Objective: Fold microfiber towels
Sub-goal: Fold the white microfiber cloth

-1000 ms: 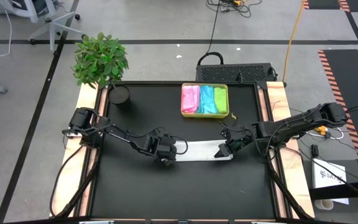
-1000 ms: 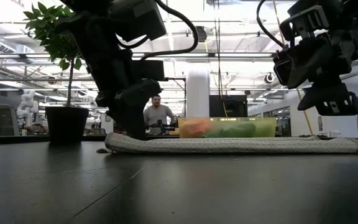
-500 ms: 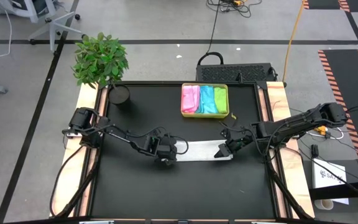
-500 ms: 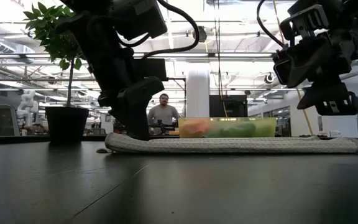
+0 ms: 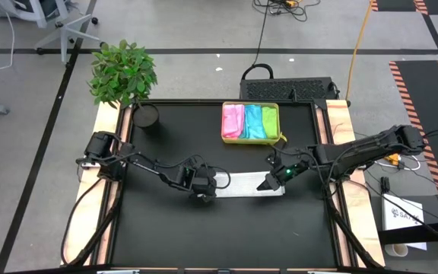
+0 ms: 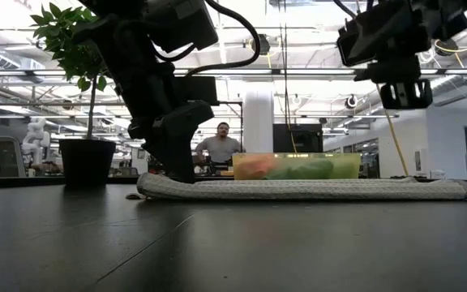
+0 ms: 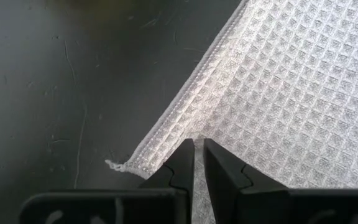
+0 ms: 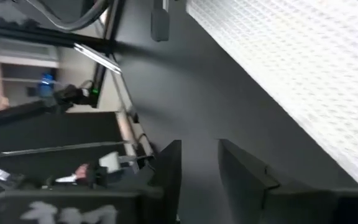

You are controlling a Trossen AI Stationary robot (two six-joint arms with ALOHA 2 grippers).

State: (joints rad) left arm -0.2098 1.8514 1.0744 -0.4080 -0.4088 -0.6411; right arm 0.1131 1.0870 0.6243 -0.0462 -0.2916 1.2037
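Note:
A white waffle-weave microfiber towel (image 5: 242, 185) lies flat as a folded strip on the black table, left to right. My left gripper (image 5: 207, 190) is down on its left end, shut on the cloth. My right gripper (image 6: 404, 96) hangs above the towel's right end, open, with nothing between its fingers (image 8: 166, 168). In the right wrist view the towel (image 8: 303, 68) lies ahead of the fingers, apart from them. Pink, blue and lime green towels lie side by side in a yellow-green tray (image 5: 250, 103) at the table's far side. My left gripper has the towel's left end (image 7: 229, 134) between its nearly closed fingers, close to a corner (image 7: 120, 166) and beside the stitched edge. The fingers (image 6: 177, 162) come slanting down from the table's left. The towel lies flat on the table, slack.
A potted plant (image 5: 122, 72) and its dark pot (image 5: 146, 116) stand at the far left corner. Bare black tabletop (image 5: 226, 236) spreads toward the near edge. A person (image 6: 220, 146) shows in the room beyond the table.
My right gripper has risen from just above the towel's right end and has shifted a little toward the table's left. The towel has stayed flat where it was.

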